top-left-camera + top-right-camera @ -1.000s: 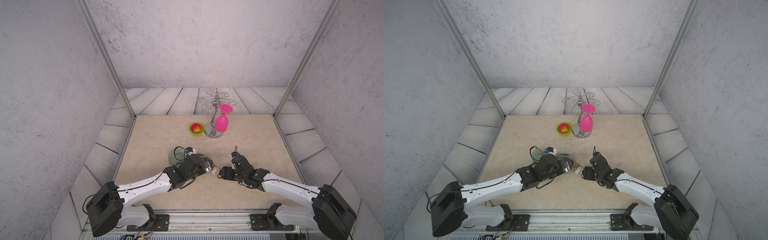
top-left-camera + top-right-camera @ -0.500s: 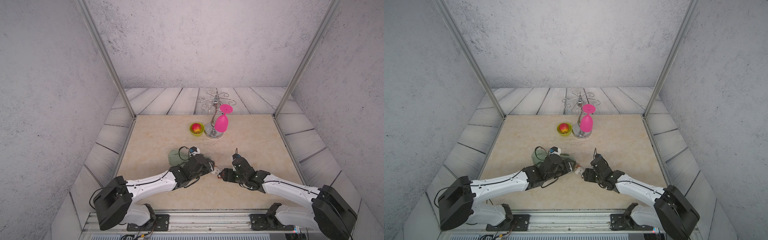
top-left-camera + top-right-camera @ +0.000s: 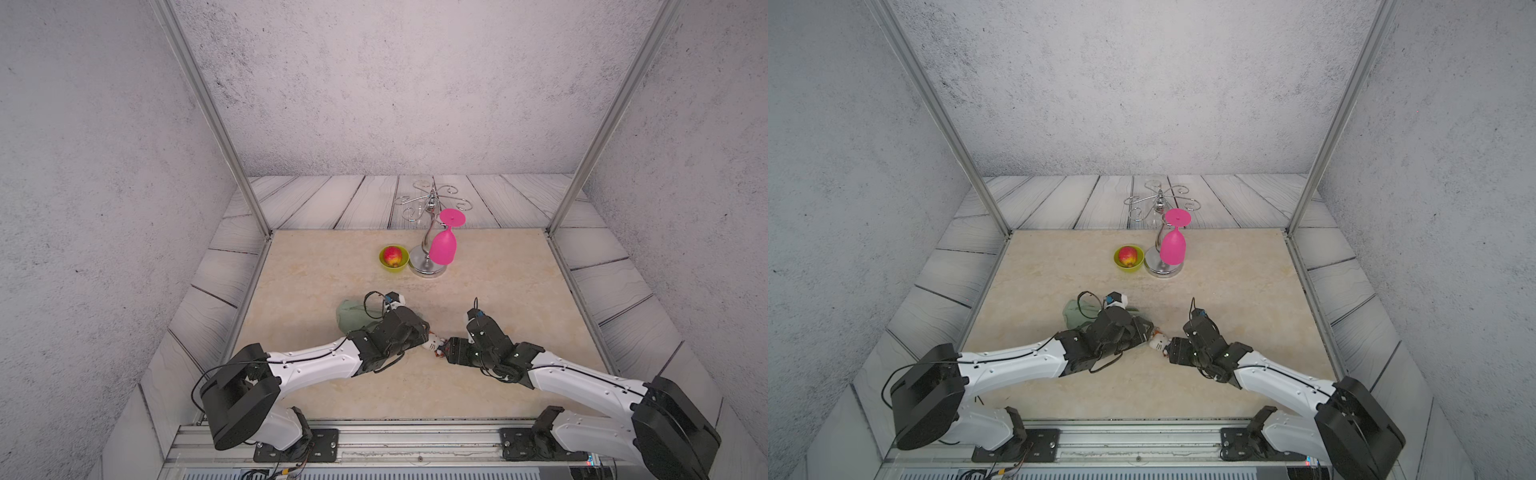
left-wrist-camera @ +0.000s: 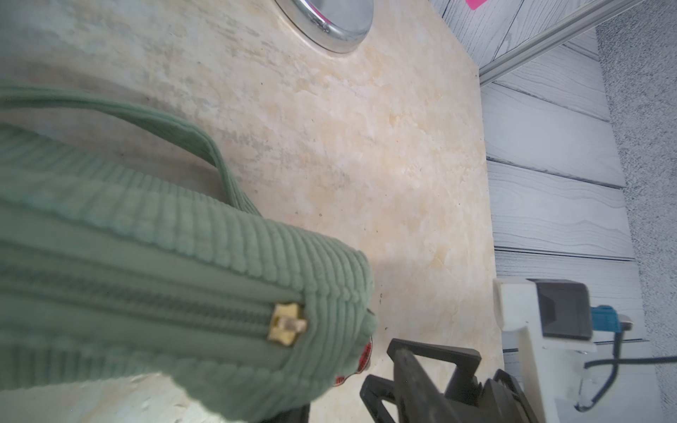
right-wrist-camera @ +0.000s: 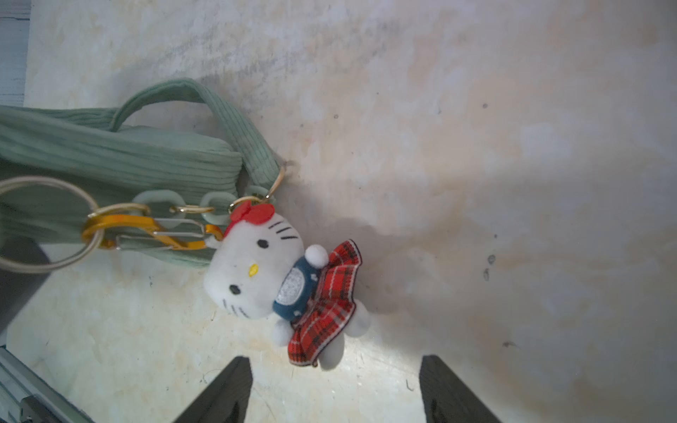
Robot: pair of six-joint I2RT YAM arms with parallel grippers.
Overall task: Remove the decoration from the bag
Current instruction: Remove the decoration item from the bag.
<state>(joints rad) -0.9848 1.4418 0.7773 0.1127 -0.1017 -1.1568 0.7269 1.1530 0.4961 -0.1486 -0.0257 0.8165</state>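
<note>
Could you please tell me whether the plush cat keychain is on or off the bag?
On: the plush cat keychain's orange carabiner is hooked through a gold ring on the sage-green bag's chain.

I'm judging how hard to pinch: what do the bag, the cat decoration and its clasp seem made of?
The bag looks like soft matte corduroy: fine parallel ribs, sagging folds. The decoration seems plush: fuzzy white pile, with a woven red plaid skirt. Its clasp looks like glossy orange-coated metal with a silvery wire gate, though that is uncertain.
</note>
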